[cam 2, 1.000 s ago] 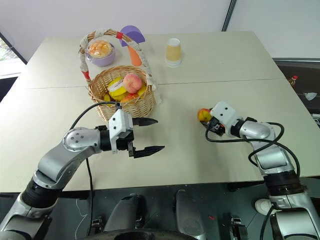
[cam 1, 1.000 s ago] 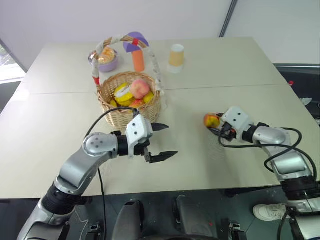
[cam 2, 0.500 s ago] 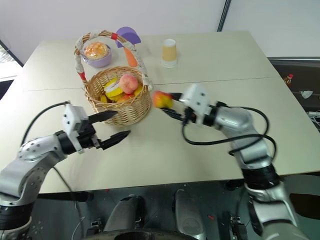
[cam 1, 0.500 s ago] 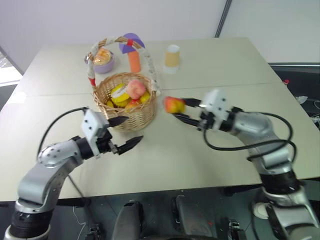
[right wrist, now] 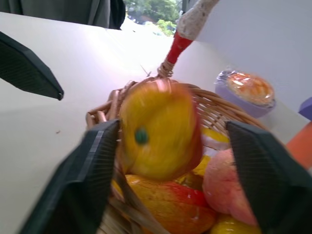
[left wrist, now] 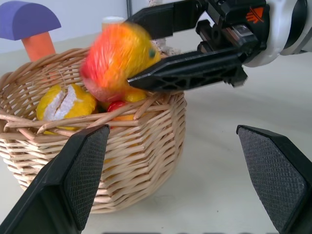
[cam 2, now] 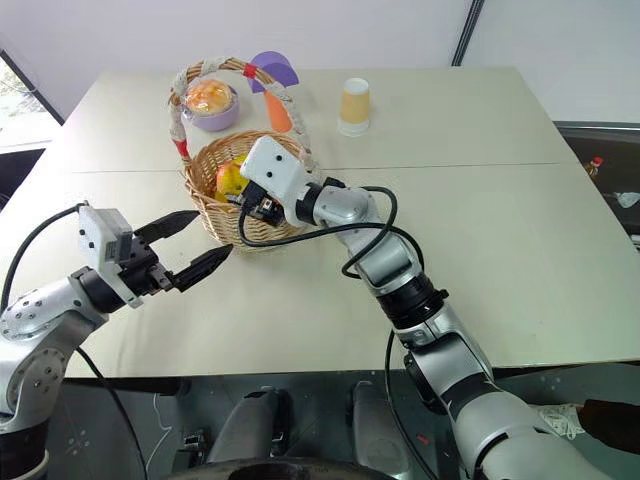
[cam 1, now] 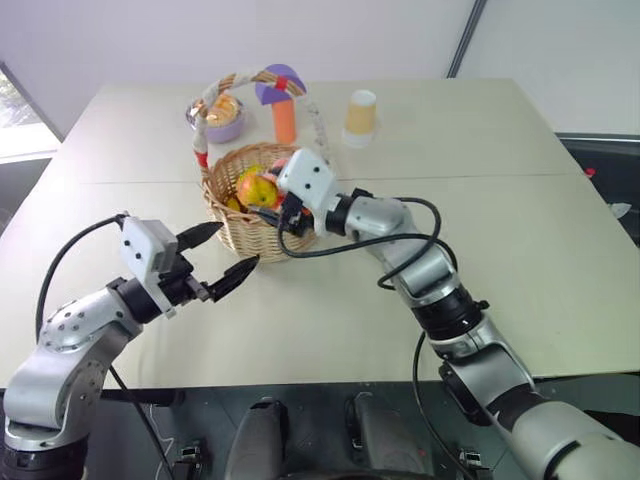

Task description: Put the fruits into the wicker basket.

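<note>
Wicker basket on beige table, white wall behind

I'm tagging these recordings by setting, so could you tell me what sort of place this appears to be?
Probably a robot lab or test room: plain pale tables pushed together against bare walls, set with toy props, a wicker basket of toy fruits, a paper cup and a mushroom shape.

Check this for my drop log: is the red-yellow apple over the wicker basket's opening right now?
Yes. In the left wrist view the apple sits above the wicker basket, between the right gripper fingers.
</note>
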Tool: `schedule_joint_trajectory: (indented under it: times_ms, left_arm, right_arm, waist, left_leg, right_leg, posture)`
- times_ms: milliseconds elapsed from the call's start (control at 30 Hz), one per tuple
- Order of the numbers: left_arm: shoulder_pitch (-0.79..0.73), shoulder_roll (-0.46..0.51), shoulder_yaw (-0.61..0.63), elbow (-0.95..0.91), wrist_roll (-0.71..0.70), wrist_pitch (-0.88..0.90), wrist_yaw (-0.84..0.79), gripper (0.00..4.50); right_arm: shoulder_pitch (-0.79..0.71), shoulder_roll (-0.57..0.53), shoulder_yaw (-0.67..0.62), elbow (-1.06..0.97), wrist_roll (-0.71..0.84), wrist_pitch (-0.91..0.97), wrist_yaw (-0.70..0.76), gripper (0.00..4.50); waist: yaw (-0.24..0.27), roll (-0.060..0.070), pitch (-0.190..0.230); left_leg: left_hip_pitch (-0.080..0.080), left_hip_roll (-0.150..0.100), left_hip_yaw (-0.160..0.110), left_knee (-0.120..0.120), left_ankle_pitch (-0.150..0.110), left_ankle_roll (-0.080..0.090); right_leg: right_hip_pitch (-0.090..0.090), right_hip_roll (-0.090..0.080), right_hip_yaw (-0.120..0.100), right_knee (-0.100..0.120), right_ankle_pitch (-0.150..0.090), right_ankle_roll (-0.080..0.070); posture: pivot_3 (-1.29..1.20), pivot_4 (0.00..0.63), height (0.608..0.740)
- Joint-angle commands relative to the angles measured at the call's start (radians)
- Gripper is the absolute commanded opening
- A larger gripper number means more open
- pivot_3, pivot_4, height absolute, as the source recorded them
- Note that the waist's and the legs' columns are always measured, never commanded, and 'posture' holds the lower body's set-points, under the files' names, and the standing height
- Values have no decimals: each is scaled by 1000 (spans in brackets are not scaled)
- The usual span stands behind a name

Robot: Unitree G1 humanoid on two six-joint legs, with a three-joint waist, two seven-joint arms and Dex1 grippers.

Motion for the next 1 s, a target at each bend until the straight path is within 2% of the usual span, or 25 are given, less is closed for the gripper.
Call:
schedule_joint_trajectory:
  times_ms: [33, 200, 267, 367, 500, 633, 767, 867, 967, 1000]
  left_arm:
    - [-4, 4, 14, -39, -15, -16, 12, 4500]
    - [-29, 6, -1, -27, -19, -14, 14, 4500]
    - [-37, 5, -2, -20, -19, -16, 14, 4500]
    - [-52, 1, -8, -4, -18, -17, 12, 4500]
    - [-76, -8, -21, 19, -18, -19, 9, 4500]
    - [-102, -20, -37, 36, -5, -29, 17, 4500]
    - [-122, -33, -51, 33, 1, -35, 33, 4500]
    - [-118, -39, -61, 21, 6, -36, 44, 4500]
    - [-106, -42, -67, 9, 10, -38, 52, 4500]
    - [-104, -42, -68, 6, 8, -38, 55, 4500]
  right_arm:
    - [-17, -3, -41, -81, 11, -60, 18, 4478]
    - [83, -117, -194, -296, 225, 48, 163, 4478]
    - [126, -149, -267, -332, 297, 132, 154, 4478]
    - [144, -149, -322, -306, 309, 218, 71, 4478]
    - [114, -44, -336, -173, 264, 232, -88, 4478]
    - [59, 59, -323, -16, 240, 132, -132, 4478]
    - [-2, 114, -334, 129, 209, 50, -185, 4478]
    - [-20, 134, -351, 178, 218, 15, -195, 3584]
    - [-19, 137, -352, 185, 220, 2, -187, 2076]
    - [-18, 137, -352, 184, 222, -2, -184, 1417]
  waist:
    - [-3, 0, 0]
    - [6, 0, 0]
    - [4, 0, 0]
    - [-2, 0, 0]
    - [-17, 0, 0]
    - [-26, 0, 0]
    - [-25, 0, 0]
    - [-23, 0, 0]
    - [-24, 0, 0]
    - [-24, 0, 0]
  left_leg:
    - [0, 0, 0, 0, 0, 0]
    - [0, 0, -1, -1, 0, 0]
    - [0, 0, -1, -1, 0, 0]
    - [1, 0, 0, -1, 0, 0]
    - [2, 2, 0, -2, 0, 0]
    - [1, 4, 0, -2, 0, 0]
    - [0, 6, 0, -3, 0, 0]
    - [0, 7, 0, -3, 0, 0]
    - [0, 7, 0, -3, 0, 0]
    - [0, 7, 0, -3, 0, 0]
  right_leg:
    - [0, 0, 0, 0, 0, 0]
    - [0, 0, -1, 0, 0, 0]
    - [1, 0, -1, -2, 0, 0]
    - [2, 0, -1, -2, 0, 0]
    - [1, 4, -1, -1, 0, 0]
    - [-1, 9, 1, 0, -1, -1]
    - [-3, 10, 2, 1, 0, -2]
    - [-3, 10, 2, 1, 0, -2]
    - [-3, 9, 2, 0, 0, -2]
    - [-3, 9, 2, 0, 0, -2]
  posture:
    - [0, 150, 740]
    - [0, 150, 740]
    - [0, 150, 740]
    - [0, 150, 740]
    - [0, 150, 740]
    - [0, 150, 740]
    - [0, 150, 740]
    - [0, 150, 740]
    - [0, 150, 740]
    - [0, 150, 740]
